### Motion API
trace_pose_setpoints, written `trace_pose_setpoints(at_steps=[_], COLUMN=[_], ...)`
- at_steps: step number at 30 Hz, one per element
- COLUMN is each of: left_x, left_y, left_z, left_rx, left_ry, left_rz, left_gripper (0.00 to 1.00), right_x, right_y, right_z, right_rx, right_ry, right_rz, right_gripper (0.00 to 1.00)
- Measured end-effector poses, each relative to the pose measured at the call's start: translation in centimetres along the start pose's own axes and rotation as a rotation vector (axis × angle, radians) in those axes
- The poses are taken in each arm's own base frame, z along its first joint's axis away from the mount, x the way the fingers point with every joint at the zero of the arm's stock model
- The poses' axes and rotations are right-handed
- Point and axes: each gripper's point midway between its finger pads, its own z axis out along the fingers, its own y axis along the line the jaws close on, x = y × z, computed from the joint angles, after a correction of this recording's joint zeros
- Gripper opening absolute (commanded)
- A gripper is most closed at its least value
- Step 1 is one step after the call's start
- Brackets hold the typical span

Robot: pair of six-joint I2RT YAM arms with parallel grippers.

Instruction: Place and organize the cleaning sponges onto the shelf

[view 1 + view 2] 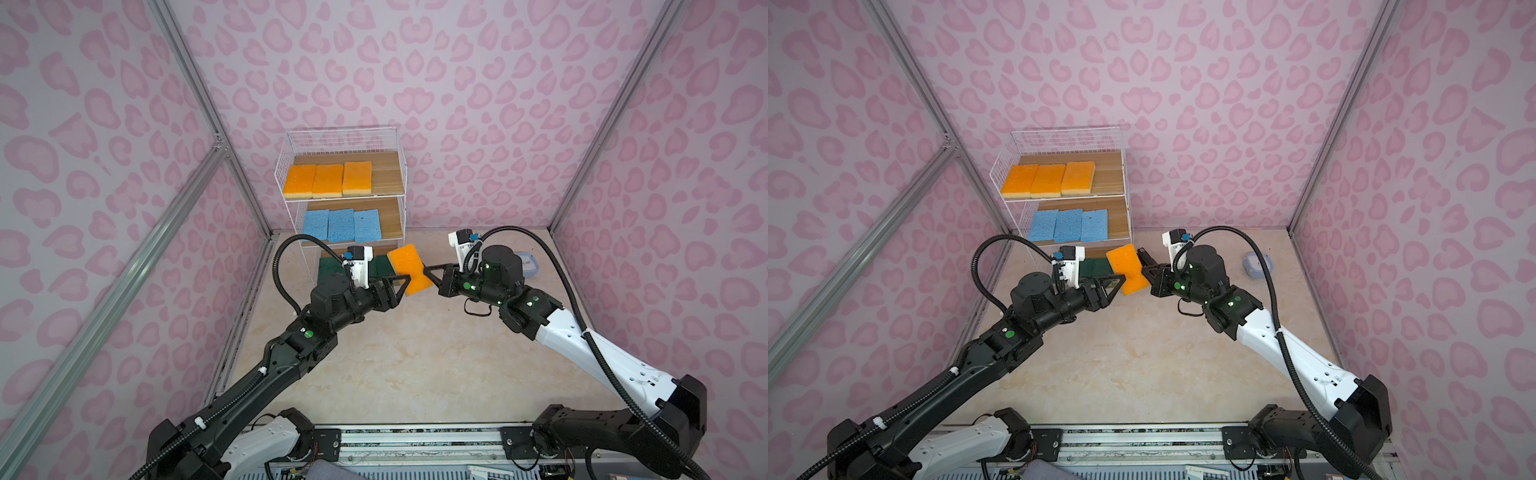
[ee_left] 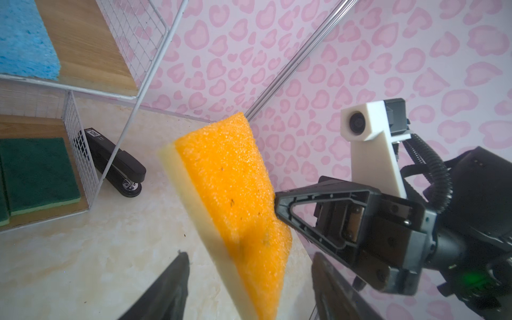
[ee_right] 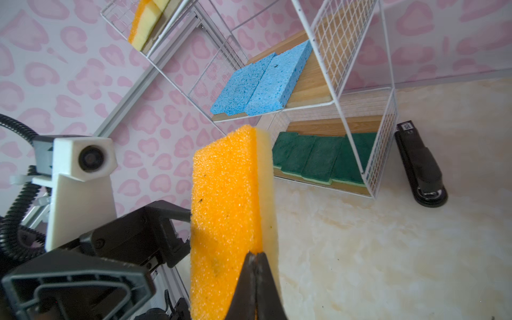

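- Table (image 1: pixel 415 365): flat beige marble-look top, fills the lower centre in both top views.
- shelf (image 1: pixel 388 176): tall white wire-mesh rack, three tan wood-grain boards, upper centre-left in both top views.
- right gripper (image 1: pixel 429 272): black triangular jaws pressed together, pinching the held orange sponge (image 1: pixel 409 268) at the middle of one long edge; the foam is squeezed into a waist there.
- left gripper (image 1: pixel 401 286): jaws spread, straddling the sponge's lower end; the left wrist view shows gaps on both sides.
- Held sponge: one, rectangular, grainy orange face with a smooth pale-yellow backing. It is in the air at frame centre, just below-right of the shelf's bottom tier. It is tilted on edge with the orange face towards the top cameras, and its long axis runs upper left to lower right.
- orange sponges (image 1: pixel 328 179): three on the top tier, flat, orange up, side by side and touching, long axes front to back.
- blue sponges (image 1: pixel 340 225): three on the middle tier, porous, same layout.
- green sponges (image 3: pixel 321 158): four on the bottom tier, fibrous dark tops with pale undersides, in a row.
- Stapler (image 2: pixel 116 163): one, glossy black, long, lying on the table just beside the shelf's bottom mesh.
- Case (image 1: pixel 1258 264): one, small, pale blue, rounded, at centre-right, well apart from the shelf.
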Motion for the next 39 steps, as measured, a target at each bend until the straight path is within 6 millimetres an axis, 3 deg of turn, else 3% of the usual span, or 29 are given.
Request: trace_pose_setpoints(at_steps=[4,5,6,7,9,12,15,19,26,36,39], left_x=[-0.3,-0.5,-0.9,-1.3,-2.3,-3.5,-4.0,-5.7,-7.9,-10.0,-10.2], left_y=[-0.1,-0.2,-0.3,-0.3,-0.2,1.5,2.6,1.7,0.6,-1.9,-2.2], left_z=[0.2,0.2,0.2,0.2,0.4,0.6,0.5,-0.1,-1.0,-1.9,-1.8], left_rx=[0.002,0.0,-0.004,-0.008,-0.021,-0.061,-0.098,-0.074,-0.04,0.04,0.055], left_ry=[-0.006,-0.013,-0.022,-0.029,-0.04,-0.066,-0.071,-0.098,-0.148,-0.192,-0.191], left_rz=[-0.006,-0.006,-0.013,-0.018,-0.03,-0.097,-0.158,-0.189,-0.243,-0.264,-0.264], left_gripper=[0.35,0.17,0.04,0.04,0.04,0.03,0.03,0.04,0.04,0.04,0.04], right_x=[0.0,0.0,0.0,0.0,-0.1,-0.5,-0.9,-1.7,-2.9,-4.7,-5.3], right_y=[1.0,1.2,1.3,1.3,1.4,1.8,1.7,1.4,3.2,5.4,6.2], right_z=[0.5,0.7,0.8,0.8,0.9,0.9,0.5,0.1,0.0,0.8,0.9], right_rx=[-0.044,-0.052,-0.057,-0.059,-0.063,-0.078,-0.095,-0.126,-0.257,-0.417,-0.45], right_ry=[0.009,0.012,0.015,0.016,0.016,0.003,-0.012,-0.04,-0.056,-0.076,-0.085], right_rz=[0.012,0.01,0.01,0.014,0.02,0.013,0.032,0.074,0.137,0.23,0.234], right_gripper=[0.0,0.03,0.13,0.25,0.39,0.51,0.52,0.52,0.52,0.41,0.34])
